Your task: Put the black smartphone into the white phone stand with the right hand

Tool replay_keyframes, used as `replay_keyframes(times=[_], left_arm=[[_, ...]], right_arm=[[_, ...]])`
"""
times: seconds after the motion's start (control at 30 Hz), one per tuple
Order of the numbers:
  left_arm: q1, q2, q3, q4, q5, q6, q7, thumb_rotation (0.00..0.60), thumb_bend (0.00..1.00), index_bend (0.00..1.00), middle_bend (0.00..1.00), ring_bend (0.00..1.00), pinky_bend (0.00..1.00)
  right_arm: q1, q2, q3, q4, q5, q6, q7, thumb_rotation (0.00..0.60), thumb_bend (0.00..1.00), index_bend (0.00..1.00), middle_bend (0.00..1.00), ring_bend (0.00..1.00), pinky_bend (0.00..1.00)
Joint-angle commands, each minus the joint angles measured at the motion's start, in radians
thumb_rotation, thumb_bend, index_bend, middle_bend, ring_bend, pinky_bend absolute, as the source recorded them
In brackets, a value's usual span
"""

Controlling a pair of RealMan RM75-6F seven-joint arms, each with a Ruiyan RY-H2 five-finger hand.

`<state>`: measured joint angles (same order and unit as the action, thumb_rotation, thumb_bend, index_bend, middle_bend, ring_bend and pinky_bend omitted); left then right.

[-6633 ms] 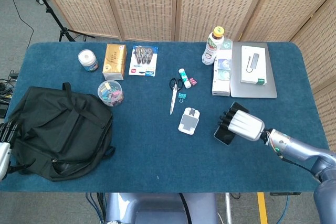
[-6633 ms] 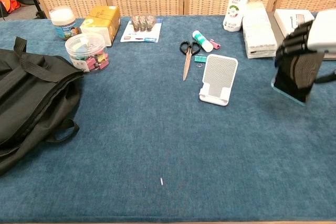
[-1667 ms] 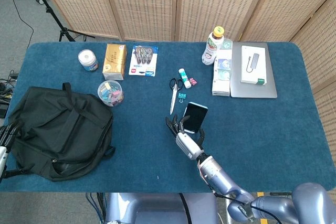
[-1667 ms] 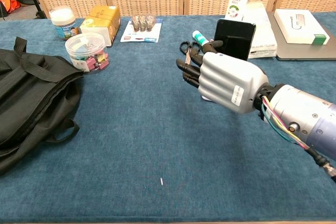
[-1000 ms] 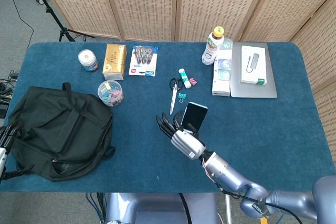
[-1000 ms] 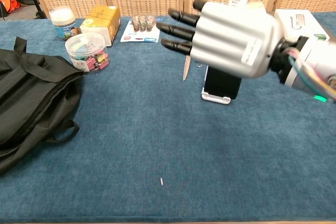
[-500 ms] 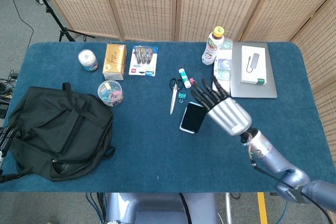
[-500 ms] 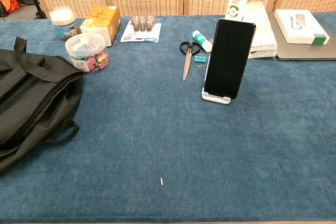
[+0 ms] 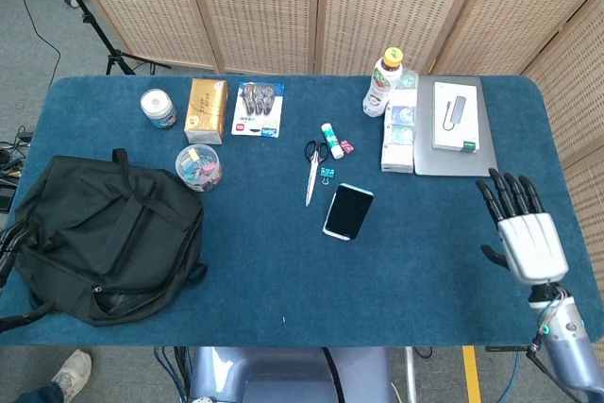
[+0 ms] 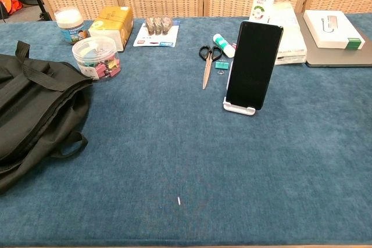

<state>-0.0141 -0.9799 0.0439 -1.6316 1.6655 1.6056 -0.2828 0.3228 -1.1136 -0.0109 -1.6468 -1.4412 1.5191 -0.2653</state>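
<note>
Chest view: phone (image 10: 254,65) stands upright in stand (image 10: 239,107), centre frame. Right hand (image 9: 525,230), lower right, fingers spread, empty. Placement judged complete; nothing further needed.

blue table (image 9: 264,271), black backpack (image 9: 99,238), scissors (image 9: 312,173), white phone stand (image 10: 239,107), laptop (image 9: 458,159)

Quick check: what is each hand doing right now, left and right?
Left hand: at the far left edge of the head view, by the black backpack.
Right hand: open, fingers spread, holding nothing, well clear of the black smartphone standing in the white phone stand.
</note>
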Motion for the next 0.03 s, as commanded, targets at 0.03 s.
replay_keyframes(times=[0.03], left_arm=[[0.004,-0.006,-0.003,0.01,0.002,0.011,-0.002,0.6,0.04,0.0,0.0,0.0,0.0]], right_arm=[[-0.066,-0.03,-0.045,0.034,-0.009,0.034,0.058,0.6,0.0,0.01,0.0,0.0,0.02]])
